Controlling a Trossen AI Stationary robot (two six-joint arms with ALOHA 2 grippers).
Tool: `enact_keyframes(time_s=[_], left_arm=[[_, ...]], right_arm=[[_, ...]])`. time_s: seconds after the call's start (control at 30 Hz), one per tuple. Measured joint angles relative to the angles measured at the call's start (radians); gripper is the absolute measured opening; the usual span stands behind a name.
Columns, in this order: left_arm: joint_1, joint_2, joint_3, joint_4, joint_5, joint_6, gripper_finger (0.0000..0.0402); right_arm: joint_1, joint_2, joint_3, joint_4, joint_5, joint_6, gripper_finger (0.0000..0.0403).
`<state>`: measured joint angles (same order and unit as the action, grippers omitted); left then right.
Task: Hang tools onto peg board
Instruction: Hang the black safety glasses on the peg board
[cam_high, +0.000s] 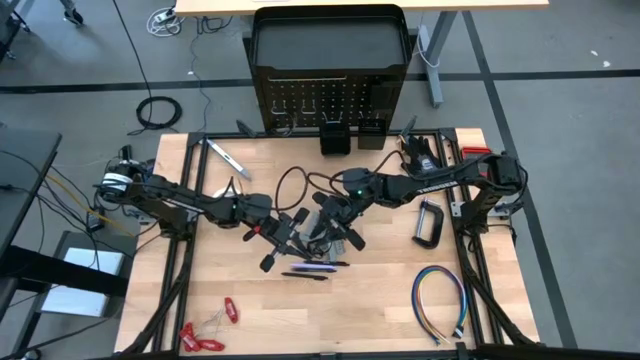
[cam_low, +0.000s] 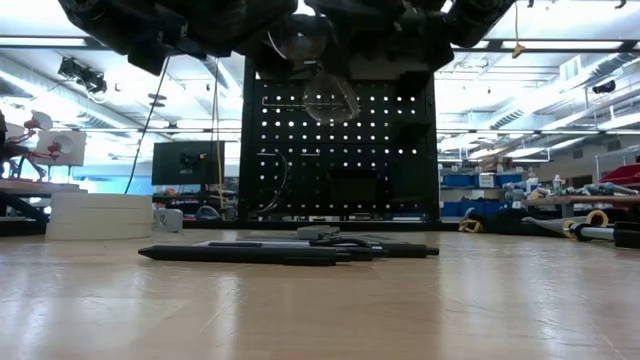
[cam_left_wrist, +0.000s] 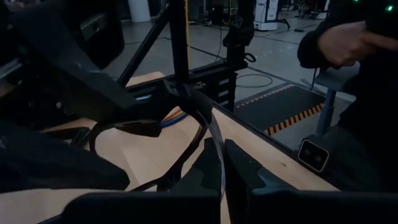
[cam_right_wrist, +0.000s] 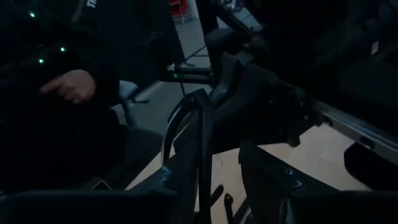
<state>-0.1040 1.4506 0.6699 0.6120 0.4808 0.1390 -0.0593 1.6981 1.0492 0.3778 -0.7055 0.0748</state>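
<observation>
Both dark arms are meeting over the middle of the pale wooden table (cam_high: 400, 300). The left gripper (cam_high: 288, 228) is reaching in from the nine o'clock side, its fingers (cam_left_wrist: 239, 168) pressed together on a pair of clear safety glasses, whose black frame is running up between them in the left wrist view. The right gripper (cam_high: 338, 222) is coming in from the three o'clock side and sitting just beside the left one; its fingers (cam_right_wrist: 264, 168) are standing partly spread, and the frame of the same glasses (cam_right_wrist: 186, 118) is arching past one finger, though whether it is touching the frame I cannot tell. The arms' own cables are curving off toward twelve o'clock from the two grippers.

The large upright black perforated metal peg board (cam_high: 330, 100) is standing at the table's twelve o'clock edge, with two small black bins (cam_high: 335, 138) at its foot. Two dark pens (cam_high: 305, 270) are lying just toward six o'clock of the grippers. A black C-clamp (cam_high: 430, 222) is resting at three o'clock, a silver bar-shaped tool (cam_high: 225, 157) at ten o'clock, and red-handled hand tools (cam_high: 205, 335) near seven o'clock. A multicoloured wire loop (cam_high: 440, 300) is lying at five o'clock. A person's hand (cam_left_wrist: 348, 40) is showing beyond the table
</observation>
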Motion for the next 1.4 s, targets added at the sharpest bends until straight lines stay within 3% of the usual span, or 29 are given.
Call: enact_keyframes(time_s=[0.27,0.53,0.73,0.9,1.03,1.17,1.4], left_arm=[[0.000,0.000,0.000,0.034,0.039,0.010,0.0003],[0.002,0.005,0.001,0.054,0.047,0.013,0.0003],[0.003,0.005,0.001,0.051,0.026,0.006,0.0003],[0.004,0.005,0.002,0.045,0.026,-0.010,0.0003],[0.011,0.005,0.002,0.052,0.025,-0.012,0.0003],[0.021,0.004,0.002,0.051,-0.024,-0.016,0.0003],[0.026,0.004,0.001,0.072,-0.134,-0.016,0.0003]], right_arm=[[0.000,0.001,0.000,0.027,-0.001,-0.027,0.0123],[-0.006,0.084,0.005,0.151,-0.045,0.009,0.0123],[-0.017,0.076,0.004,0.128,-0.052,0.033,0.0125],[-0.020,-0.005,0.004,-0.043,-0.053,0.019,0.0127],[-0.008,-0.074,0.004,-0.250,0.045,-0.023,0.0128],[0.019,-0.147,0.004,-0.438,0.219,-0.045,0.0128],[0.113,-0.281,0.004,-0.624,0.706,0.045,0.0118]])
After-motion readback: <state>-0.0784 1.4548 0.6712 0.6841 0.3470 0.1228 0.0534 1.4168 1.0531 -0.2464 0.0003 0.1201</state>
